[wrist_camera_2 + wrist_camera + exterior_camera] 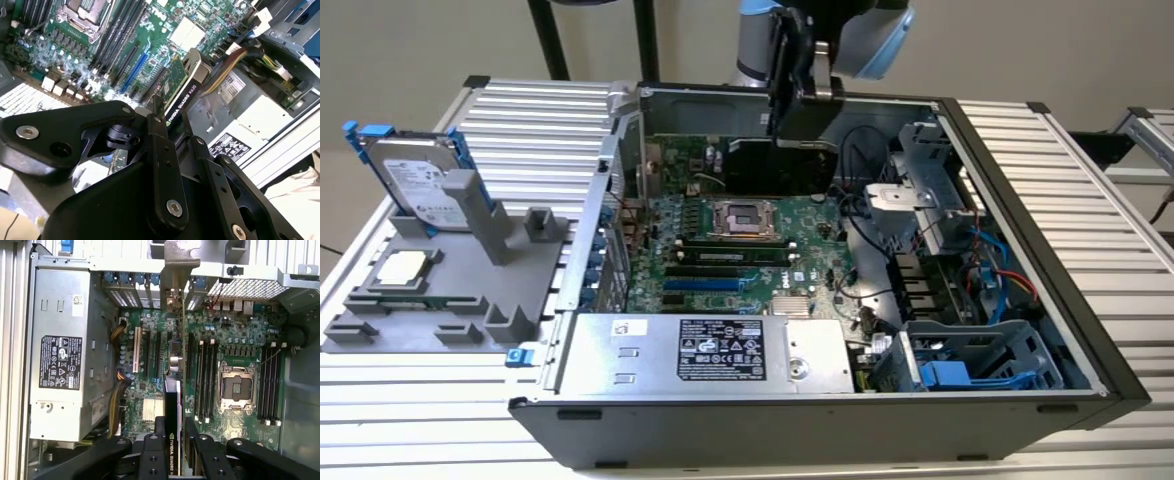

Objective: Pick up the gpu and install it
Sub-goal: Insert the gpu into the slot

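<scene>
My gripper (803, 100) hangs over the back of the open computer case (1014, 200), shut on the gpu (787, 65), which it holds on edge above the motherboard (720, 250). In the first wrist view the gpu (172, 405) runs edge-on from between my fingers (155, 455) to its metal bracket (179, 265), over the expansion slots (150, 355). The second wrist view shows its black cover and green board (182, 82) clamped in the gripper (182, 145), clear of the blue slots (135, 70) below.
A silver power supply (720, 350) fills the case's near side. Drive cage and cables (961, 290) sit on the exterior view's right. Outside, on the exterior view's left, a grey fixture (454, 310) holds a hard drive with blue rails (420, 180) and a CPU chip (403, 265).
</scene>
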You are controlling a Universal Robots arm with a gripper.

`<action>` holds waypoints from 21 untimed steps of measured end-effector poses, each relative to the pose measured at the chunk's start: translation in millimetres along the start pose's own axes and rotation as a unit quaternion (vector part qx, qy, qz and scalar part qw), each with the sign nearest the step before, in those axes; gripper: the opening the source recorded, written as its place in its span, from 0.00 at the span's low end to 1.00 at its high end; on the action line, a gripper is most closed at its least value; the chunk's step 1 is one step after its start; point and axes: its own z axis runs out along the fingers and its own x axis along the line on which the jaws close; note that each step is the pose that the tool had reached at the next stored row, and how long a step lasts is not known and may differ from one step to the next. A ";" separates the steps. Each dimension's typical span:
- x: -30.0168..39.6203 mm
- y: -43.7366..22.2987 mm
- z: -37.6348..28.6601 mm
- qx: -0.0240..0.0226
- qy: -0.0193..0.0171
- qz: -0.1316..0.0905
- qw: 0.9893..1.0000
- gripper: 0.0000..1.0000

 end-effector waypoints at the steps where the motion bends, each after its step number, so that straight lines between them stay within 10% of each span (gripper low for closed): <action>1: 0.0 0.0 0.0 0.000 0.000 -0.003 1.000 0.00; 21: 0.0 0.0 0.0 0.001 0.003 -0.058 0.998 0.00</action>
